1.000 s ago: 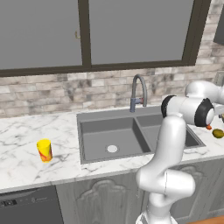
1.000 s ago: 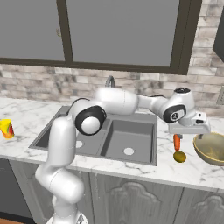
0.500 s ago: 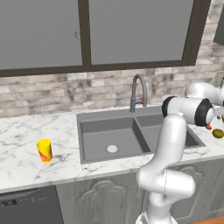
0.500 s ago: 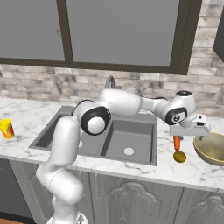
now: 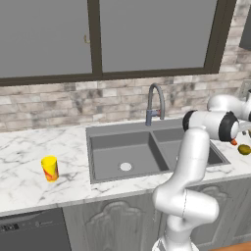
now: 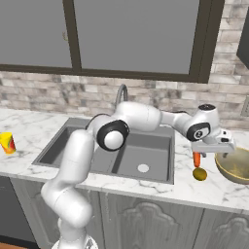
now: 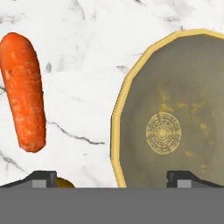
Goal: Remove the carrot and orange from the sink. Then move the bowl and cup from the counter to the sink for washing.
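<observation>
Gripper (image 6: 213,145) shifted slightly right since prev frame, now over bowl (image 6: 235,165) rim; jaws wide open, nothing held. Carrot (image 7: 24,90) at 9 o'clock of bowl, orange (image 6: 199,173) beside; unmoved on counter (image 6: 214,190).

You'll see very little has changed over the last second. The hand (image 6: 212,147) has drifted slightly to the right in the right base view, edging from above the carrot (image 6: 196,158) toward the rim of the bowl (image 6: 235,168). In the left base view the arm's wrist has likewise crept a touch toward the right edge.
</observation>
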